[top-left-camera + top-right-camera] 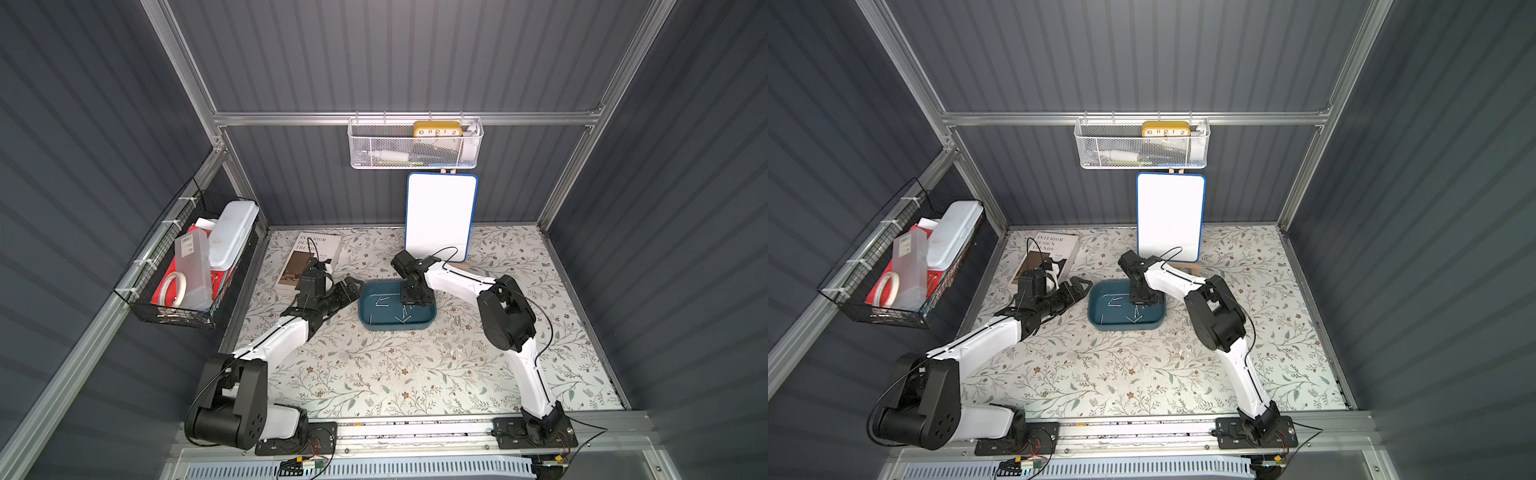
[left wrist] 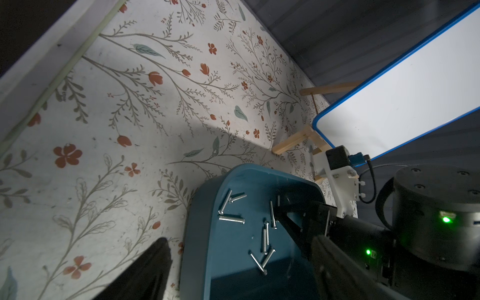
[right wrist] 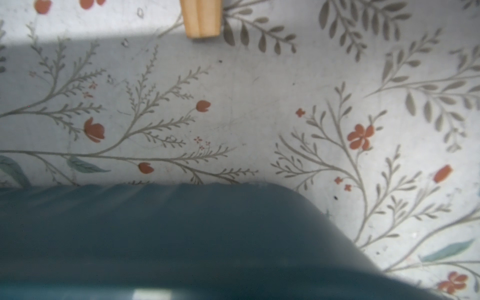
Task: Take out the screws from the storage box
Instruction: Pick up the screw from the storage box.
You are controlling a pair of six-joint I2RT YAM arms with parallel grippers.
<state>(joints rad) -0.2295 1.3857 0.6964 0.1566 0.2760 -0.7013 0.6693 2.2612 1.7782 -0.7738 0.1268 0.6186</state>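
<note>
The storage box (image 1: pixel 399 328) (image 1: pixel 1125 327), a shallow teal tray, lies mid-table on the floral mat. Several silvery screws (image 1: pixel 382 305) (image 1: pixel 1114 305) (image 2: pixel 231 220) lie scattered on its floor. My right gripper (image 1: pixel 409 302) (image 1: pixel 1138 302) (image 2: pixel 281 207) reaches down into the tray's back right part. It is shut, and one screw (image 2: pixel 272 214) stands right at its tips, seemingly pinched. The right wrist view shows only the tray wall (image 3: pixel 181 233), blurred, the mat and the end of a wooden leg. My left gripper (image 1: pixel 353 286) (image 1: pixel 1081 286) (image 2: pixel 241 259) is open and hangs in the air by the tray's left wall (image 2: pixel 197 233). Mat shows between its outer finger (image 2: pixel 150 270) and that wall.
A book (image 1: pixel 309 257) lies at the back left, under my left wrist. A blue-framed whiteboard (image 1: pixel 440 216) stands on a wooden stand behind the tray. A white mesh basket (image 1: pixel 415 145) hangs on the back wall, a black wire basket (image 1: pixel 187 266) on the left wall.
</note>
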